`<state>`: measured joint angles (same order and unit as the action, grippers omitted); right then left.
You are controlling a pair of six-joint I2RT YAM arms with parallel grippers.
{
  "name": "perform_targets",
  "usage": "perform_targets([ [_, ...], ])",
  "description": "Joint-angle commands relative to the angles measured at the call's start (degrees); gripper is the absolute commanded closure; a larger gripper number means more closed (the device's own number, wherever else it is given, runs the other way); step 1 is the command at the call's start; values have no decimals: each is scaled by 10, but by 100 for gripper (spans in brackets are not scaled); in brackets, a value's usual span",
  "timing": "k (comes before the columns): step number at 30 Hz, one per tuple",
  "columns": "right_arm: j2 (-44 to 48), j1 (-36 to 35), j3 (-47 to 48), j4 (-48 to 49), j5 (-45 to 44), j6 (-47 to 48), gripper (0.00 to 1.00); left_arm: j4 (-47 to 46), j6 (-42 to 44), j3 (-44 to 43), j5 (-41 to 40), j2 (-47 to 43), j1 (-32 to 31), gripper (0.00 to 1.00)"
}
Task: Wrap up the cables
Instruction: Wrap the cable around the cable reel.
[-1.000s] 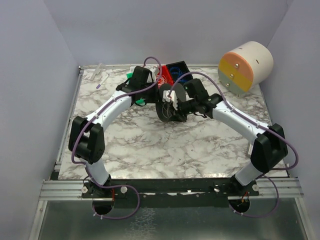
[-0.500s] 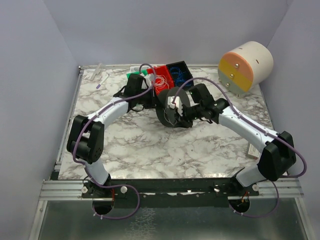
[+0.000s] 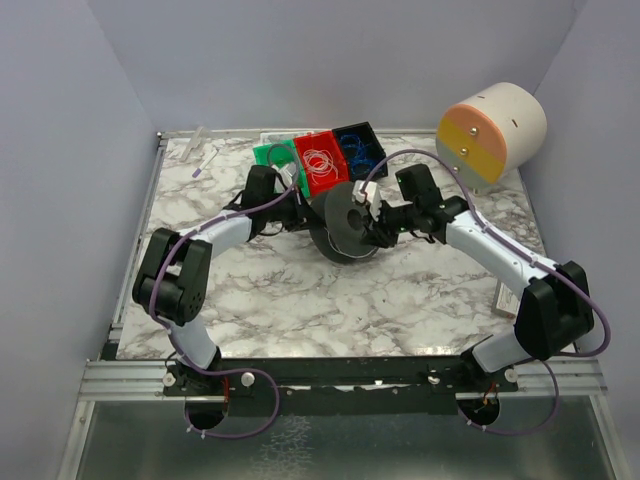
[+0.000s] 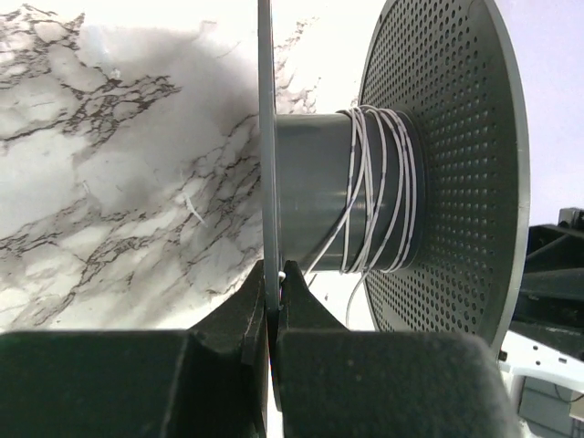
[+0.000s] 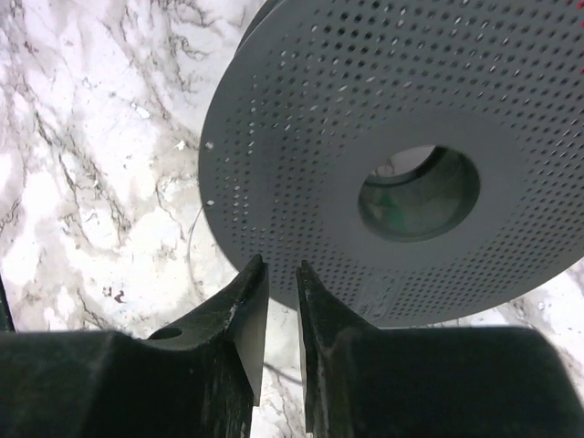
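Observation:
A dark grey perforated spool (image 3: pixel 343 228) stands on edge on the marble table (image 3: pixel 300 290). My left gripper (image 4: pixel 272 271) is shut on the rim of the spool's thin flange (image 4: pixel 265 137). Whitish cable (image 4: pixel 379 196) is wound several turns round the hub, with a loose end (image 4: pixel 350 301) hanging below. My right gripper (image 5: pixel 281 266) stands slightly open just in front of the other flange (image 5: pixel 301 137), with nothing between its fingers. A thin cable strand (image 5: pixel 193 233) lies on the table beside that flange. More cable coils lie in the red bin (image 3: pixel 320 162) and the blue bin (image 3: pixel 358 146).
A green bin (image 3: pixel 270 157) stands left of the red one at the table's back. A large cream and orange cylinder (image 3: pixel 492 132) sits at the back right corner. A small pale tool (image 3: pixel 206 158) lies at the back left. Grey walls enclose the table.
My right gripper has opened from shut and drawn back to the right. The left arm has pulled lower and left with the spool, uncovering the bins.

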<state>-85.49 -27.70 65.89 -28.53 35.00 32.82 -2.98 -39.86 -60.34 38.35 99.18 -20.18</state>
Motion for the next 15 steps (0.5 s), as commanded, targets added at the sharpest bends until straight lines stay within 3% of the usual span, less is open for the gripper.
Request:
perform_targets([
  [1, 6, -3, -21, -21, 10, 38, 77, -81, -44, 17, 24, 10, 12, 100],
  [11, 14, -4, 39, -122, 49, 150, 50, -121, -72, 55, 8, 31, 15, 100],
  [15, 10, -4, 62, -163, 58, 195, 48, -124, -73, 58, 3, 33, 15, 100],
])
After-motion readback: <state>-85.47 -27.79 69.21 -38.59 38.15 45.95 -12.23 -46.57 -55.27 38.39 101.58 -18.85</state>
